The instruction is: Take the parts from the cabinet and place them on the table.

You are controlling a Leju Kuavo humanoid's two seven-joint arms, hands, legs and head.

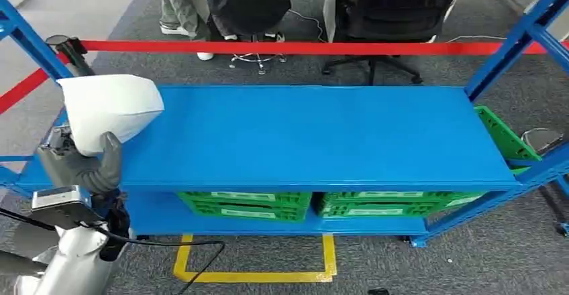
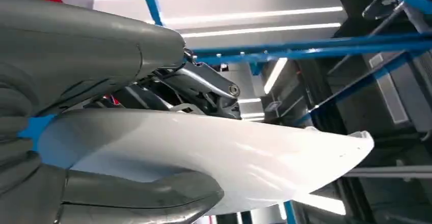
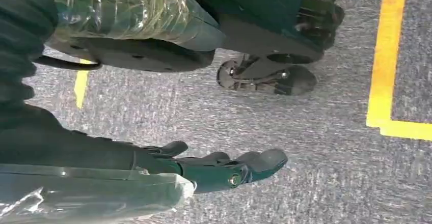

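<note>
Blue shelf unit [image 1: 315,141], the landmark: broad top deck, lower deck beneath. On the lower deck, two stacks of two green crates [image 1: 245,204] side by side under the front edge; another green crate [image 1: 503,134] pokes out past the shelf's right end. Beyond the shelf, a red barrier tape [image 1: 302,47], then two office chairs and a standing person's legs. On the floor before the shelf, a yellow taped outline [image 1: 255,275].

One white part [image 1: 111,110], at the shelf's left end, over the corner of the top deck; cannot tell whether it touches the deck. Left hand [image 1: 84,167] grips it from below, thumb wrapped round. Right hand [image 3: 224,170] hangs over the carpet holding nothing, fingers loosely apart.

Judgement: part one is in hand, not yet placed. The table isn't visible, so the carry and set-down remain.
</note>
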